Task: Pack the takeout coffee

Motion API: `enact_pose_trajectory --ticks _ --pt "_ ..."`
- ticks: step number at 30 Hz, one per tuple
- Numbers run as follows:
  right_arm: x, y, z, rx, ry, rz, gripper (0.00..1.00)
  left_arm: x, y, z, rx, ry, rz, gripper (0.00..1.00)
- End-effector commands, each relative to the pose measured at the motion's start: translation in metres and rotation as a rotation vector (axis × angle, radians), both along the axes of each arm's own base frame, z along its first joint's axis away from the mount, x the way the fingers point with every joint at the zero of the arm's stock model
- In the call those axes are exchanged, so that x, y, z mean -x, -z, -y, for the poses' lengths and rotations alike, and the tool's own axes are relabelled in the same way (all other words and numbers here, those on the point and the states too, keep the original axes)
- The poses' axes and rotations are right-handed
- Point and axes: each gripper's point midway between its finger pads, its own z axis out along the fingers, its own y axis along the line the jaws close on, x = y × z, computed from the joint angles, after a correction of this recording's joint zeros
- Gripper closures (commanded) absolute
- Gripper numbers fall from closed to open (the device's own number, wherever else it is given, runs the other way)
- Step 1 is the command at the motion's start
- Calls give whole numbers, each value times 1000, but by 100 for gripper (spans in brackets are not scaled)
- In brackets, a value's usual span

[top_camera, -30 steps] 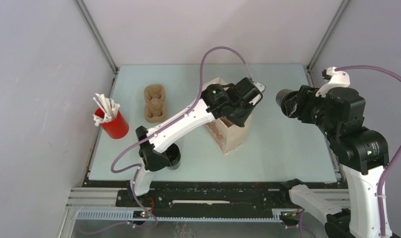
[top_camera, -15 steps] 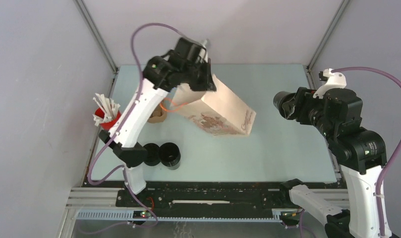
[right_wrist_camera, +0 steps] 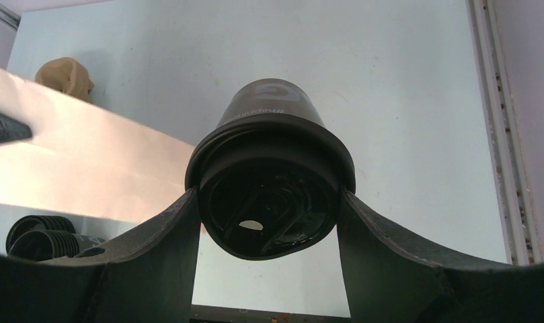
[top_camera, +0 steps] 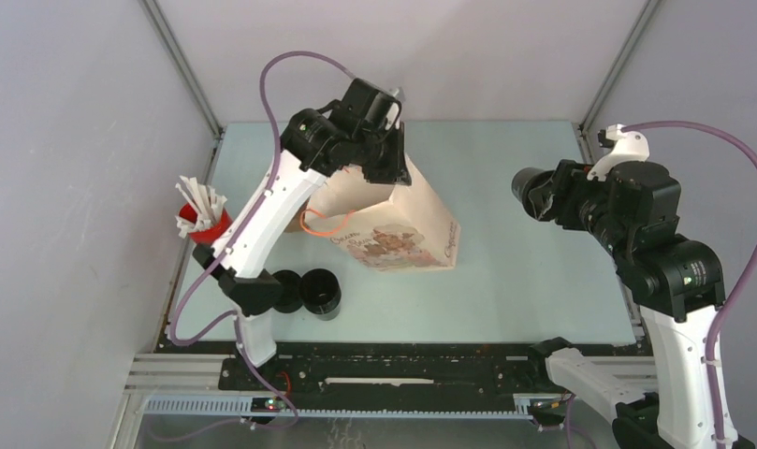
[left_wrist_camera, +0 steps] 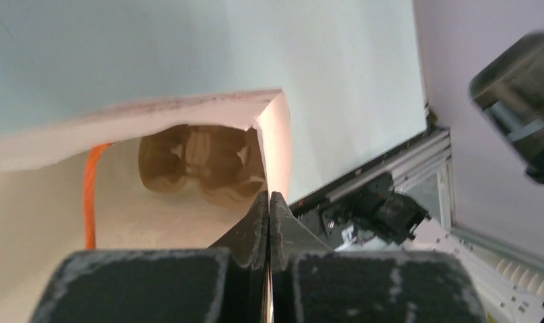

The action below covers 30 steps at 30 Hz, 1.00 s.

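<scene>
My right gripper [top_camera: 541,196] holds a black takeout coffee cup [top_camera: 524,187] sideways in the air at the right. In the right wrist view the cup [right_wrist_camera: 269,114] sits between my fingers [right_wrist_camera: 161,256], lid toward the camera. Two more black cups [top_camera: 304,292] stand near the table's front left. My left gripper [top_camera: 385,168] is shut on the rim of a tan paper bag [top_camera: 402,229], holding it raised and tilted. In the left wrist view the jaws [left_wrist_camera: 269,202] pinch the bag wall [left_wrist_camera: 276,148]. A brown pulp carrier [left_wrist_camera: 202,158] shows through the bag's mouth.
A red cup with white sticks [top_camera: 204,220] stands at the table's left edge. A brown carrier [right_wrist_camera: 67,75] shows beyond the bag in the right wrist view. The bag's orange handle [top_camera: 313,223] hangs loose. Grey walls close in the table on three sides.
My left arm lifted the bag from standing at the centre, swung it back-left and tipped it, then brought it slightly lower and rightward. My right gripper with its cup edged left.
</scene>
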Motion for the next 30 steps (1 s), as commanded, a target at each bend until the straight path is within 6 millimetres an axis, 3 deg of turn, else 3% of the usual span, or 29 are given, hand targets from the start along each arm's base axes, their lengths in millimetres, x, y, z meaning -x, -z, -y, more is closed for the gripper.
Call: enact_pose_trajectory --ticks 1,3,4,6,7,9,10,11,12,13,14,15,16,17,19,20,23,24,27,30 --pt "-5 -8 -6 -28 -23 52 100 12 -3 -9 38 -9 -33 100" --pt "-6 -11 -6 -24 -23 42 100 16 -50 -11 52 -27 140 100" --pt "-6 -11 -5 -22 -20 45 100 14 -48 -14 47 -29 138 100" --pt "-8 -6 -5 -20 -18 45 100 7 18 -20 -69 -24 -9 100" --pt "-9 -6 -7 -21 -28 47 100 16 24 -18 -45 -11 -98 100" --pt "-7 -13 -7 -16 -32 48 100 20 -57 -13 65 -21 132 100" --pt "-6 -13 -5 -12 -26 48 100 17 -70 -22 74 -66 185 100" --pt "-6 -11 -3 -12 -17 53 100 11 -41 -22 34 -63 131 100" --pt "-7 -8 -4 -15 -19 55 100 7 18 -27 -54 -72 14 100" --pt "-7 -5 -6 -19 -27 52 100 11 29 -26 -32 -66 -55 100" --pt "-8 -4 -9 -20 -40 42 100 17 19 -23 -16 -55 -67 100" --pt "-7 -7 -9 -19 -45 37 100 17 -50 -26 69 -76 104 100" --pt "-7 -10 -8 -18 -43 37 100 21 -79 -30 102 -93 181 100" --pt "-7 -11 -7 -17 -36 43 100 19 -71 -34 80 -105 161 100" --pt "-8 -5 -7 -24 -29 49 100 11 13 -39 -75 -83 21 100" --pt "-10 -2 -10 -28 -37 43 100 12 26 -37 -49 -79 -44 100" --pt "-11 -7 -14 -34 -59 29 100 13 -54 -28 1 -75 163 100" --pt "-10 -4 -13 -33 -51 29 100 11 -54 -26 17 -81 151 100" --pt "-11 0 -13 -36 -47 31 100 3 1 -24 -108 -61 71 100" --pt "-12 -1 -12 -28 -48 25 100 3 2 -6 -162 5 132 100"
